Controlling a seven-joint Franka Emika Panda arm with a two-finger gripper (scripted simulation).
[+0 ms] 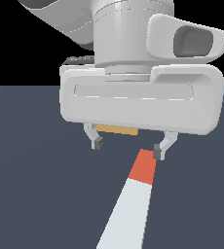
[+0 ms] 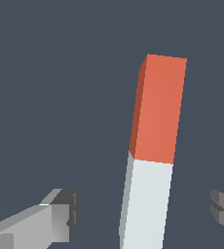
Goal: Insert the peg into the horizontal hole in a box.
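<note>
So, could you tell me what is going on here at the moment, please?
A simulated Panda arm is hanging over the peg, which lies flat on the dark floor. Its end effector is open and holds nothing; in the wrist view the peg sits between the two fingers with a gap on either side. The peg's orange-red end points away towards the box, of which only a tan strip shows behind the hand. The hole is not visible.

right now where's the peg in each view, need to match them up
Exterior view: the peg lies on the floor, running from the bottom edge up to its orange end under the gripper.
Wrist view: the peg lies between the open fingers.
Shared landmark: the orange-white boundary.
</note>
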